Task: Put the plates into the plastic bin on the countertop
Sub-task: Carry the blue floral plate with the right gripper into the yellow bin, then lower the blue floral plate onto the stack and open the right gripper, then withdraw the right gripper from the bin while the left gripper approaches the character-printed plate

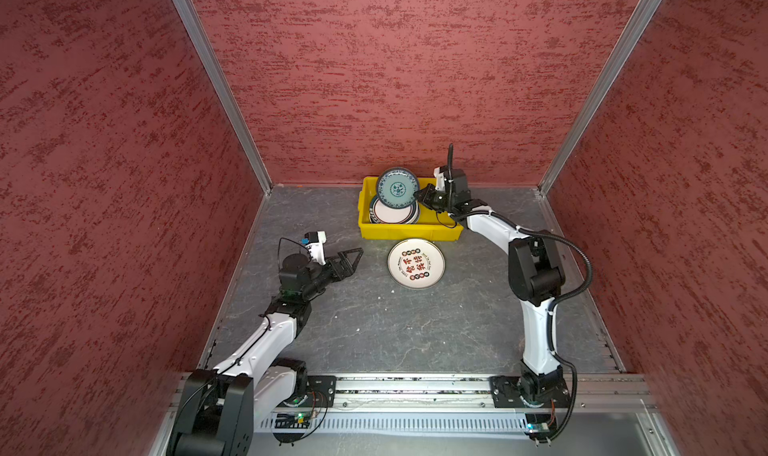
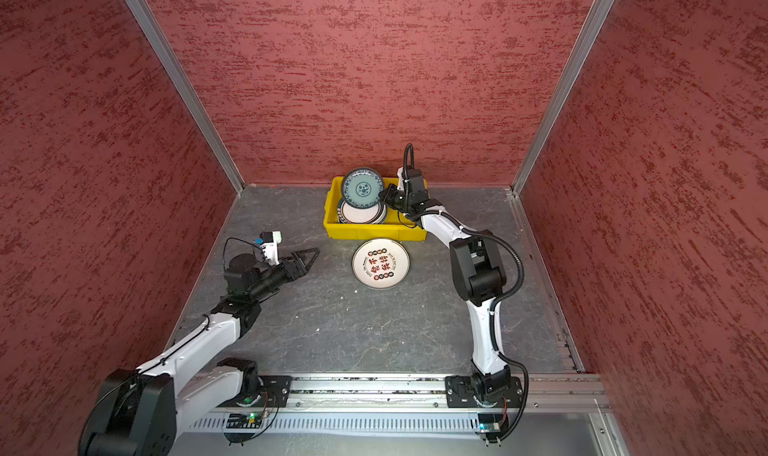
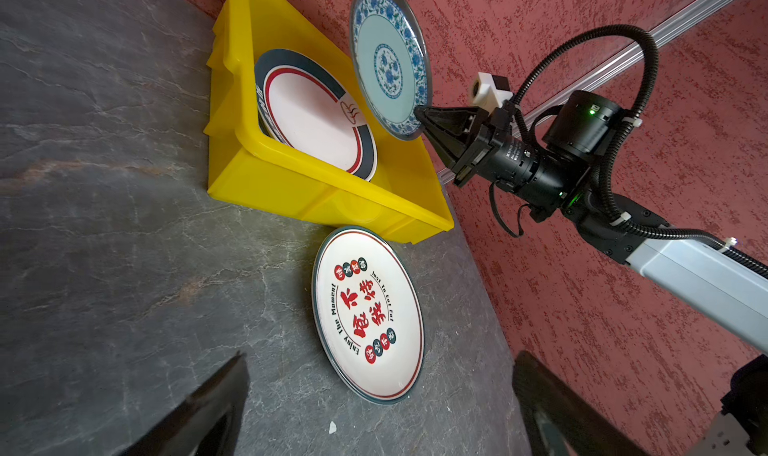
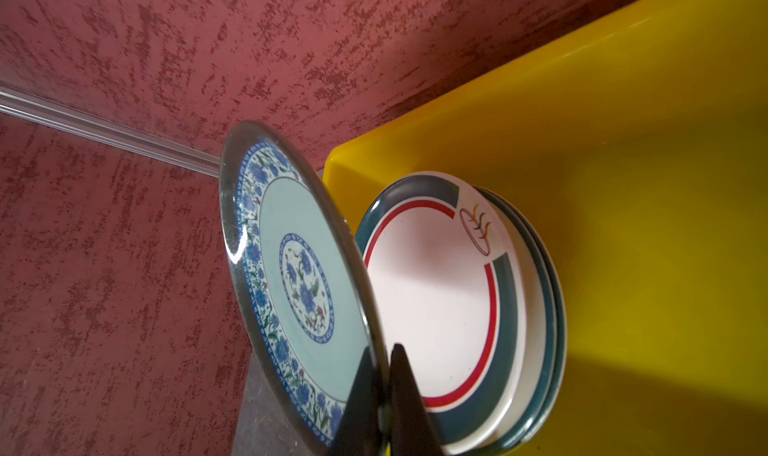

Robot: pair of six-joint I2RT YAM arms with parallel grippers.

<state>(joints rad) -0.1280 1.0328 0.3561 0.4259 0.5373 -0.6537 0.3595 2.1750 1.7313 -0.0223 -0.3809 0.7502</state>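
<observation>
In both top views a bright yellow rectangular plastic bin (image 1: 409, 231) sits at the far end of the dark grey slate-look counter (image 1: 374, 329), close to the red textured back wall (image 1: 415, 79). In the bin's left half lies a stack of round white plates with dark-teal rims (image 1: 392, 213). Above that stack the right tool (image 1: 417, 197) is clamped on the rim of a smaller round blue-green floral plate (image 1: 397, 187), which is tilted up on edge. Just in front of the bin, a round white plate with red and black Chinese characters (image 1: 416, 263) lies flat on the counter. The left tool (image 1: 351, 262) hovers to the left of the bin and nearer the arm bases, its jaws wide apart and holding nothing.

In the left wrist view, that tool's dark fingers (image 3: 216, 408) stand far apart. The character plate lies just beside the bin's front wall, and the floral plate hangs over the stack.

In the right wrist view, the right tool's fingers (image 4: 361, 408) pinch the floral plate's rim, one on each face. The stack behind looks about three plates deep, though only the edges of the lower ones show.
</observation>
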